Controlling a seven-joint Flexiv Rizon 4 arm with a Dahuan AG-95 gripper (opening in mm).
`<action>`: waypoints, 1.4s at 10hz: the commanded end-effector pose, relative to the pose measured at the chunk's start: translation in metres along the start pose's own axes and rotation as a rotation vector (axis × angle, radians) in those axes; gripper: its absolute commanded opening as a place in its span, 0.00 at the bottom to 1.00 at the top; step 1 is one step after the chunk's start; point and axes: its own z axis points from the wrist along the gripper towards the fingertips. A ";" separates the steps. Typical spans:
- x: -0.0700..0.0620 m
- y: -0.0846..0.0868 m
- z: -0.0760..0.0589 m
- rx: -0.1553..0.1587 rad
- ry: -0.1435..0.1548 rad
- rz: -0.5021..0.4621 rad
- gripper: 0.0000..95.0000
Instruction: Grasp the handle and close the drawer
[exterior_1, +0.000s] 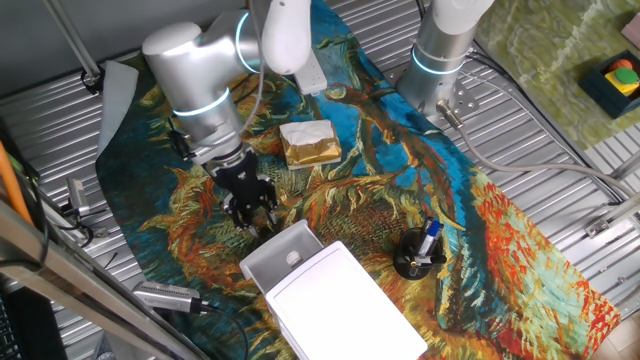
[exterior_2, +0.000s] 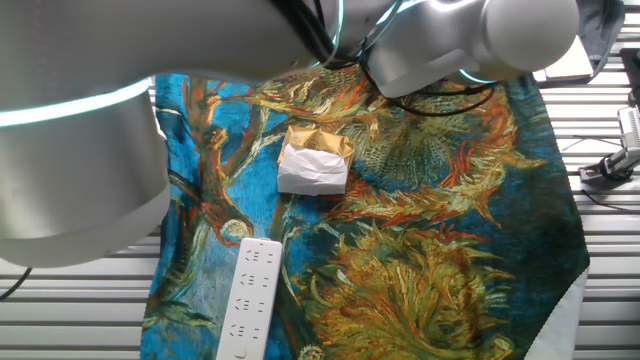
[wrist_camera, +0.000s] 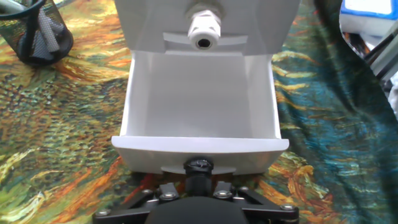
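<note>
The black gripper (wrist_camera: 198, 167) (jaw state unclear) meets the smooth, rounded grey drawer (wrist_camera: 199, 144), pulled open.

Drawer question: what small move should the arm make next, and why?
The drawer stands pulled out of the white box, its front wall just ahead of the gripper. Probably it should ease forward onto what looks like the handle, a round piece under that wall, and grip it.

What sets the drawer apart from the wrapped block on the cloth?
The drawer is smooth light grey plastic; the wrapped block is crinkled gold and white. The drawer is an open tray pulled from the white box; the block stands alone. Both are rectangular.
</note>
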 end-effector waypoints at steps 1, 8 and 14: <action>-0.001 -0.001 0.000 0.005 0.000 -0.001 0.20; -0.005 -0.001 0.000 0.040 -0.001 -0.010 0.00; -0.007 -0.001 -0.006 0.040 0.011 -0.027 0.20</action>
